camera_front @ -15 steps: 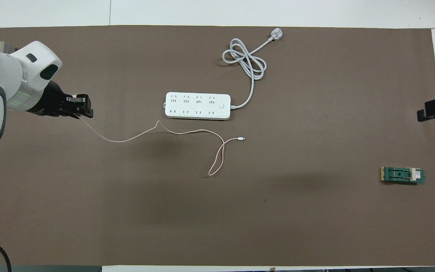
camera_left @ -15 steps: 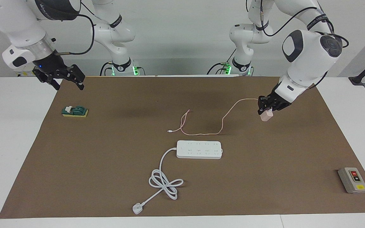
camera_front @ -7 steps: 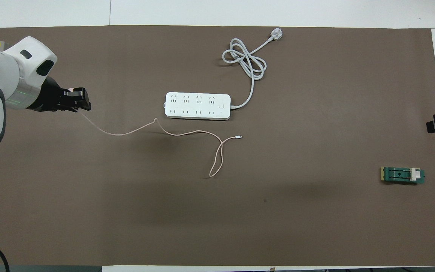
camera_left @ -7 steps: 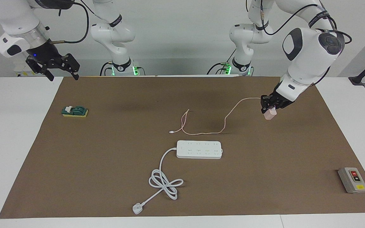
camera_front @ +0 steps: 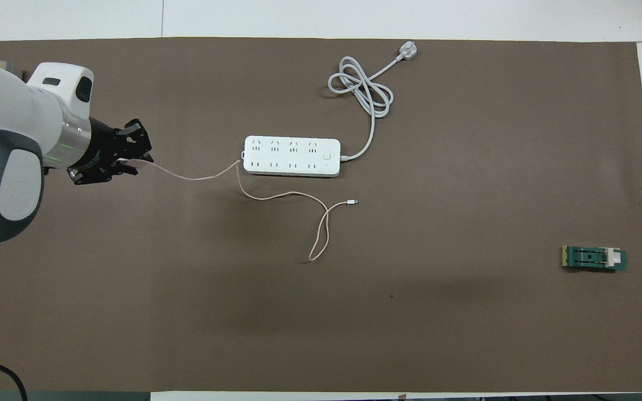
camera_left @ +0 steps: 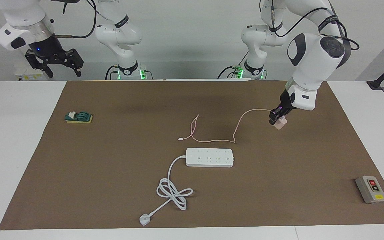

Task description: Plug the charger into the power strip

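Swung toward the power strip [camera_left: 209, 157], left fingers [camera_left: 273, 117] clamp charger [camera_left: 281, 124] aloft.

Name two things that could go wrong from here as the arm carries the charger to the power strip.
The left gripper, shut on the charger, holds only its top, so it might tilt and miss a socket on the power strip. The trailing pink cable lies beside the strip and might drag across its sockets. The right gripper waits, raised and open.
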You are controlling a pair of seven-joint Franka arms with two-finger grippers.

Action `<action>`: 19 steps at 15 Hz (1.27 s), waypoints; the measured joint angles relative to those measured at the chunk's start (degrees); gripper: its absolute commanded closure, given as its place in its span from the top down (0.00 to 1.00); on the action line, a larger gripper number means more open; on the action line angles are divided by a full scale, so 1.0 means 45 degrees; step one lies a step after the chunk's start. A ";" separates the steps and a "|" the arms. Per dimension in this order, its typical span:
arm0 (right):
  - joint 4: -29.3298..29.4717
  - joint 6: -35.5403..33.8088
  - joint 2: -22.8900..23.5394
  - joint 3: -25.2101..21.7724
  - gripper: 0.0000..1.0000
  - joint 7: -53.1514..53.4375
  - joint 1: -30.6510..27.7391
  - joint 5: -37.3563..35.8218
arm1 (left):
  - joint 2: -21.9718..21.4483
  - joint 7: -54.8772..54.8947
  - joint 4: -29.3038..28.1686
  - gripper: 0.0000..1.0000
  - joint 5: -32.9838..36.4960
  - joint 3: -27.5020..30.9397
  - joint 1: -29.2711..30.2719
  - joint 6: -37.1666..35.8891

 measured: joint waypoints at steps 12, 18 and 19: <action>-0.0384 -0.0008 -0.0262 0.0001 1.00 -0.0048 -0.0024 -0.0001 | 0.1392 -1.1597 -0.0053 0.00 0.1701 -0.0088 -0.2849 0.2818; -0.0394 -0.0008 -0.0264 0.0016 1.00 -0.0048 -0.0024 -0.0001 | 0.4104 -1.3598 0.2360 0.00 0.1823 -0.0051 -0.3584 0.2621; -0.0394 -0.0008 -0.0265 0.0019 1.00 -0.0048 -0.0024 -0.0001 | 0.4735 -1.3692 0.3117 0.00 0.1842 -0.0026 -0.3634 0.2414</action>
